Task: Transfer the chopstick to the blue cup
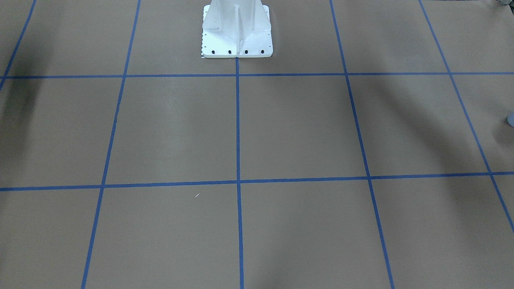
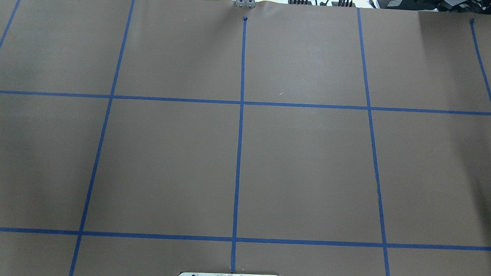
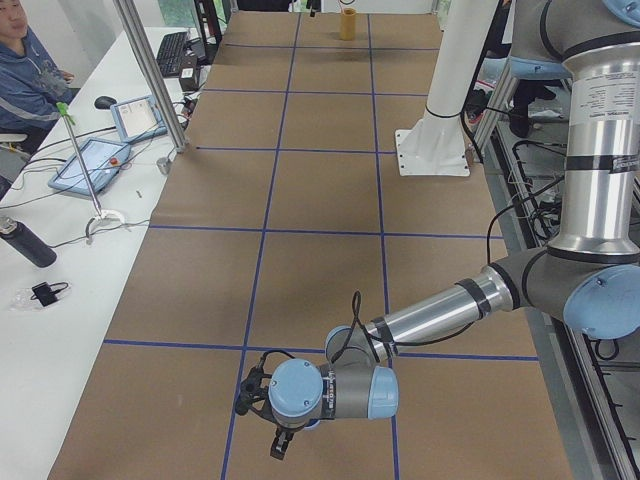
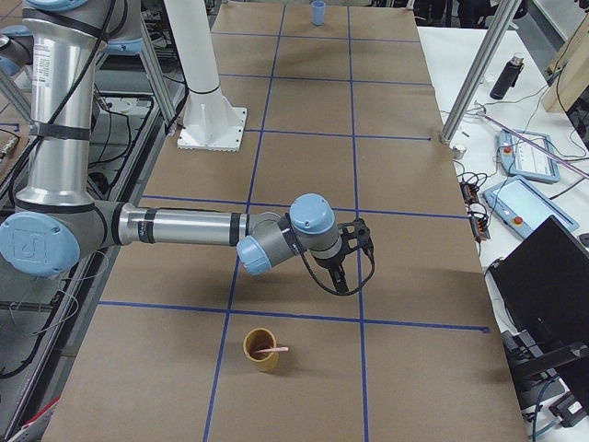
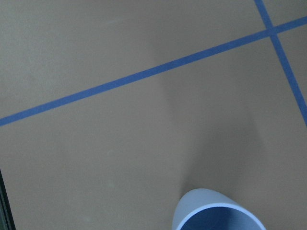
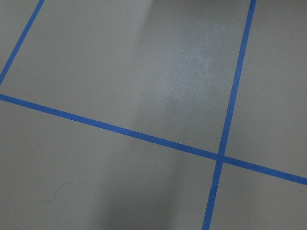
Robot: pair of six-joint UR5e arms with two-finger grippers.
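The pale pink chopstick (image 4: 273, 351) leans inside a tan cup (image 4: 262, 350) near the table's end on my right. The tan cup also shows far off in the exterior left view (image 3: 348, 22). The blue cup (image 4: 318, 12) stands at the opposite end of the table. Its rim and dark blue inside show at the bottom of the left wrist view (image 5: 218, 214). My right gripper (image 4: 352, 258) hangs above the table, a little beyond the tan cup. My left gripper (image 3: 266, 420) hangs low near the blue cup's end. Neither gripper's fingers show clearly, so I cannot tell whether they are open or shut.
The white pedestal (image 1: 237, 32) stands at the table's robot side, also in the exterior right view (image 4: 207, 92). Metal posts (image 3: 150, 75) and a side bench with tablets (image 3: 90, 160) and a seated person (image 3: 25, 70) line the far side. Blue tape marks a grid.
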